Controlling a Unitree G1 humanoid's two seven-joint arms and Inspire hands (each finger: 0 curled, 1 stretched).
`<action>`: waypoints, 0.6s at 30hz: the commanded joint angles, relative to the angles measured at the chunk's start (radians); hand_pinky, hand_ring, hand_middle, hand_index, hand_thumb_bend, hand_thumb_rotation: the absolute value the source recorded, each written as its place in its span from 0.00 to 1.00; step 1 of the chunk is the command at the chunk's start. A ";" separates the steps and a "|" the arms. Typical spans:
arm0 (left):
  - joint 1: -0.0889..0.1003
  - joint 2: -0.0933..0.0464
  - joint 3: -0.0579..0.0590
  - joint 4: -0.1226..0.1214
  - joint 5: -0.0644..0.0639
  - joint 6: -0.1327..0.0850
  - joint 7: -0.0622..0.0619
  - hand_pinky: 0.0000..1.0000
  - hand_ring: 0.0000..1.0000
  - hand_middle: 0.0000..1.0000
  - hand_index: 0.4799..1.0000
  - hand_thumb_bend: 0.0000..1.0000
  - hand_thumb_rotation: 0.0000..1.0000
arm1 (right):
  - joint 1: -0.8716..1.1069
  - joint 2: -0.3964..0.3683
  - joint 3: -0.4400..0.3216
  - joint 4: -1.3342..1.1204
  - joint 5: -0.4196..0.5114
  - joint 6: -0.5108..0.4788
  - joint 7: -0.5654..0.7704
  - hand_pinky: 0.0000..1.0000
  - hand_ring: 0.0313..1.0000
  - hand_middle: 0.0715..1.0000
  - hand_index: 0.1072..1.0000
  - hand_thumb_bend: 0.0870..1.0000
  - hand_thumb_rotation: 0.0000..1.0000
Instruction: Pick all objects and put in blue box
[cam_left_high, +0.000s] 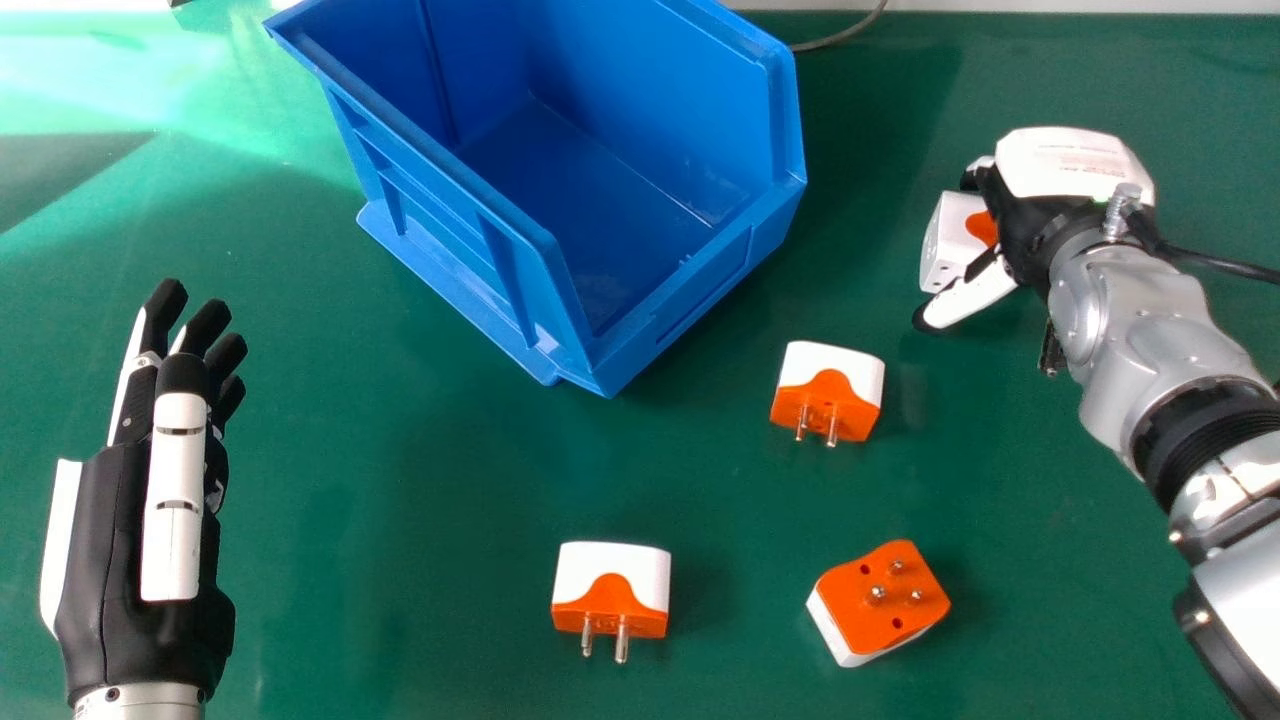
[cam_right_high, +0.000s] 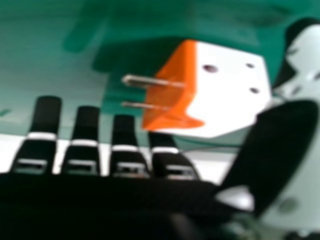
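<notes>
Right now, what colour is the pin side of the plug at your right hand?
The pin side is orange, best seen in the right hand view.

1. Bare tabletop (cam_left_high: 885, 130) gives me a lane between my right hand (cam_left_high: 1075, 165) and the blue box (cam_left_high: 450, 220).
2. The box's low front edge lies between 2 taller walls.
3. 1 adapter (cam_left_high: 828, 392) stands near that edge.
4. Nearer me, a left adapter (cam_left_high: 611, 590) and a right adapter (cam_left_high: 880, 600) leave a gap between them.
5. Open room separates my left hand (cam_left_high: 175, 490) from the box.

Bright glare whitens the table (cam_left_high: 420, 560) left of the box (cam_left_high: 640, 120); a soft shadow darkens its right.
</notes>
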 joint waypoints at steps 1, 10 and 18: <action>0.009 -0.004 0.005 -0.029 -0.012 -0.008 0.002 0.95 0.93 0.94 0.91 0.44 0.88 | -0.039 -0.003 -0.009 0.006 0.002 0.004 -0.023 0.70 0.81 0.85 0.82 0.61 0.34; 0.018 0.003 0.011 -0.029 -0.018 -0.017 -0.003 0.94 0.92 0.93 0.88 0.45 0.87 | -0.011 -0.004 -0.033 0.007 0.019 -0.053 -0.152 0.47 0.56 0.60 0.63 0.54 0.19; 0.019 0.008 0.014 -0.031 -0.019 -0.017 -0.008 0.94 0.92 0.93 0.87 0.45 0.87 | 0.003 -0.012 -0.041 0.015 0.017 -0.098 -0.270 0.39 0.47 0.52 0.57 0.50 0.10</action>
